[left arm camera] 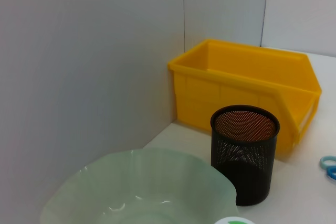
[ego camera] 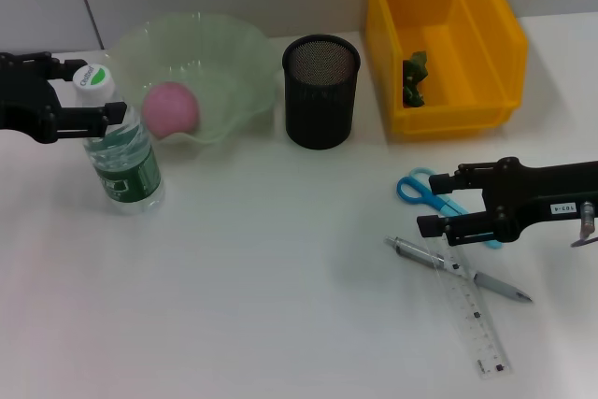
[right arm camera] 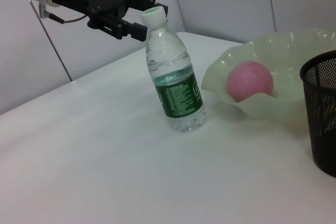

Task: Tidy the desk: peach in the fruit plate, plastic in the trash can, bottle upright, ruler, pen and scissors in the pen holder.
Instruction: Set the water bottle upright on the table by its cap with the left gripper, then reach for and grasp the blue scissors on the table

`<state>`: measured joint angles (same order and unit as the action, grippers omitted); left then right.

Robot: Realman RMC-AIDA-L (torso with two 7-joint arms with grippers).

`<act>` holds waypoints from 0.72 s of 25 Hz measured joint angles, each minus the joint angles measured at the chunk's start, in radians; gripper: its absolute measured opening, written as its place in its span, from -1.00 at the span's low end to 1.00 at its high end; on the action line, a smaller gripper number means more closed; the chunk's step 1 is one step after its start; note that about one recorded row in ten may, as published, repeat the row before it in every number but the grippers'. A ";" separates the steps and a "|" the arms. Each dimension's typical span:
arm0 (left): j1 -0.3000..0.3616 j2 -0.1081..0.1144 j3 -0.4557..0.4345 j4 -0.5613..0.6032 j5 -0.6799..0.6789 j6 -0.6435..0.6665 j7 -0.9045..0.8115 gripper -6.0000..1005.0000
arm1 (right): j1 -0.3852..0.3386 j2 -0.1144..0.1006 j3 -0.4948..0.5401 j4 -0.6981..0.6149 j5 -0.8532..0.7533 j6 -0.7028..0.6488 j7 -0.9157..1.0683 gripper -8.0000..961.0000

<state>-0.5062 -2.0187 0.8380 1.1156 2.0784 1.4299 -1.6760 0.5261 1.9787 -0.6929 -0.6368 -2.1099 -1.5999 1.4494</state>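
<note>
- Head view shows the peach point(ego camera: 172, 107) already lying in the pale green fruit plate point(ego camera: 234, 53), so that job looks done.
- A green scrap of plastic point(ego camera: 415, 77) lies at the bottom of the yellow bin point(ego camera: 495, 39) that serves as the trash can, well beyond the right gripper; that looks done too.
- The water bottle point(ego camera: 121, 151) stands upright on the white desk point(ego camera: 262, 277). The left gripper point(ego camera: 98, 100) sits level with its white cap, fingers spread to either side and not pressing on it, as far as I can tell from the right wrist view. I'd judge the bottle released and standing on its own.
- The mesh pen holder point(ego camera: 320, 91) is empty; the left wrist view looks straight into it and shows nothing inside.
- The blue-handled scissors point(ego camera: 432, 193) lie on the desk right under the right gripper point(ego camera: 441, 203), whose fingers are open, one on each side of the handles, holding nothing.
- The pen point(ego camera: 458, 270) and the clear ruler point(ego camera: 472, 310) lie crossed, just on the near side of that gripper, untouched.
- Three of six jobs remain, all for the pen holder, which stands well off from the right gripper, toward the plate. The scissors look like the next pick.
</note>
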 joint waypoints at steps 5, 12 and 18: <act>0.000 0.000 -0.002 0.000 0.000 0.000 -0.001 0.47 | 0.000 0.000 0.000 -0.001 -0.001 0.000 0.001 0.62; 0.002 0.000 -0.002 0.003 0.000 0.000 -0.004 0.61 | 0.001 0.000 -0.001 0.000 -0.001 0.000 0.002 0.62; 0.006 0.001 -0.021 0.003 -0.016 0.002 -0.005 0.60 | 0.002 0.000 0.000 0.002 -0.003 0.000 0.002 0.62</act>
<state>-0.4998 -2.0177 0.8166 1.1187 2.0620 1.4321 -1.6809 0.5278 1.9791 -0.6933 -0.6351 -2.1132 -1.6000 1.4512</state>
